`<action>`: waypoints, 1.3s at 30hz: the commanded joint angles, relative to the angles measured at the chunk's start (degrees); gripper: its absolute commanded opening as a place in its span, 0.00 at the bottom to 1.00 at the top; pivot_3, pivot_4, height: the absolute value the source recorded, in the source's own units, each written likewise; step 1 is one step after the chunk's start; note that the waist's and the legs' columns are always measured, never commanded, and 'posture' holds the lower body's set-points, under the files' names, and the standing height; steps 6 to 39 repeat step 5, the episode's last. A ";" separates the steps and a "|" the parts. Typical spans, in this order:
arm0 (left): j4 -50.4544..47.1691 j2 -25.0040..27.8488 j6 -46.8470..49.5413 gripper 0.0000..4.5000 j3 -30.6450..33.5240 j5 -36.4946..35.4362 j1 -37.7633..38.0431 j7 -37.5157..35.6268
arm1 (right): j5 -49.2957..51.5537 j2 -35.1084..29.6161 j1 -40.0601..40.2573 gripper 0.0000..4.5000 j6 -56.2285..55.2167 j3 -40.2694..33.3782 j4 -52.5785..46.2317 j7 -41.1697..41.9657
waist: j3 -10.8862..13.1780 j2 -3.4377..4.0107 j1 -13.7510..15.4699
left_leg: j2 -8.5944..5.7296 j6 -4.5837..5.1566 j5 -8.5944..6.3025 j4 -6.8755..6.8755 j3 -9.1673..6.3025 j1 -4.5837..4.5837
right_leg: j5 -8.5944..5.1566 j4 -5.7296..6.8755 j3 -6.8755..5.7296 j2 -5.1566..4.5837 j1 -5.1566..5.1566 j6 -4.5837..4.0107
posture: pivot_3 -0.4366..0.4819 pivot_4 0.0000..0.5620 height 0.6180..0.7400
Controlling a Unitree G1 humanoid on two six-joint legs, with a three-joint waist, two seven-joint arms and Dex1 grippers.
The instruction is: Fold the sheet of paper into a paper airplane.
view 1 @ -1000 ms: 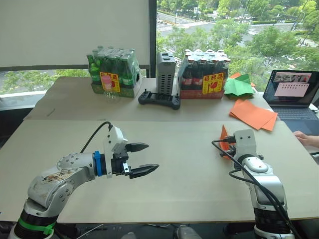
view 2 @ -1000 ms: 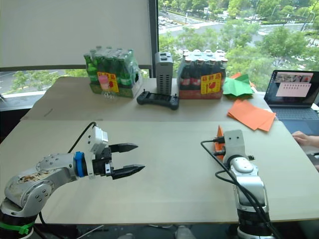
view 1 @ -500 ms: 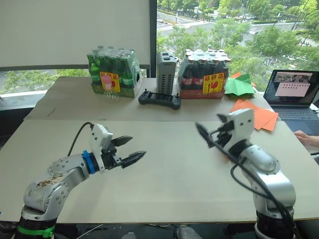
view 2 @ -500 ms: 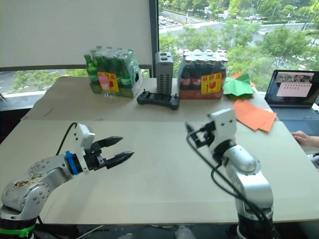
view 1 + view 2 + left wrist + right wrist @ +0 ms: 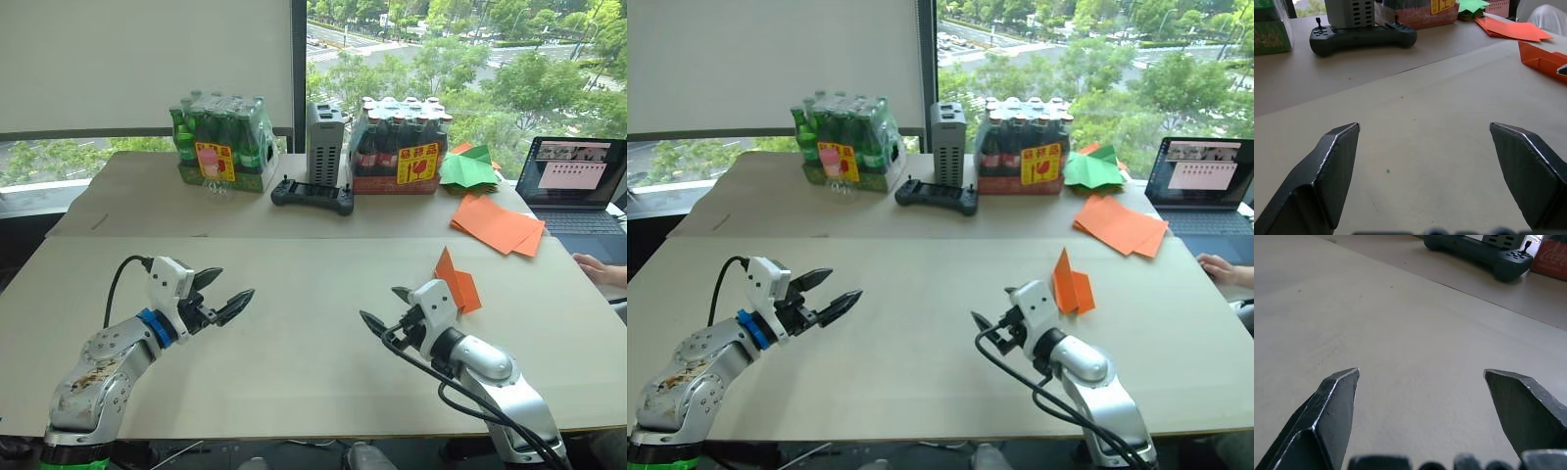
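Observation:
The sheet of paper stands on the table [image 5: 294, 343] at the right as a small pointed orange wedge, the paper airplane [image 5: 456, 282], with one flap up. My right gripper [image 5: 382, 305] is open and empty, low over the table, to the left of the airplane and apart from it. Its fingers [image 5: 1334, 401] frame bare tabletop. My left gripper [image 5: 233, 286] hovers open and empty over the left part of the table, pointing right. In the left wrist view the airplane [image 5: 1542, 61] lies far beyond the right finger.
At the back stand a green bottle pack [image 5: 220, 145], a grey box [image 5: 325, 145], a cola pack [image 5: 402, 147] and a black controller [image 5: 313, 196]. Back right: green paper shapes [image 5: 468, 168], a pile of orange sheets [image 5: 500, 223], a laptop [image 5: 578, 181]. A person's hand [image 5: 600, 269] rests at the right edge.
My right gripper opened, let go of the orange paper and swung left and slightly up. The airplane stays on the table. My left arm drew back to the left.

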 commanded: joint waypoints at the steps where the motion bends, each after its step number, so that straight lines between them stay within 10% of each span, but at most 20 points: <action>1: -0.53 0.17 -1.12 1.00 1.07 -0.01 -0.24 -0.22 | 0.22 0.18 -1.06 1.00 -1.78 -0.42 -0.85 -0.29 | 0.00 0.00 0.09 | -0.01 0.00 0.00 0.00 0.00 0.00 | 0.00 0.00 0.00 0.00 0.00 0.00 | 0.48 0.27 0.94; 39: -0.18 0.37 -1.61 1.00 1.12 0.15 -0.15 -0.73 | -0.16 0.04 -0.96 1.00 -1.87 0.11 -0.72 -0.30 | 0.00 0.00 0.19 | -0.01 0.00 0.00 0.00 0.00 -0.02 | 0.00 -0.03 0.00 -0.01 0.00 0.01 | 0.48 0.27 0.94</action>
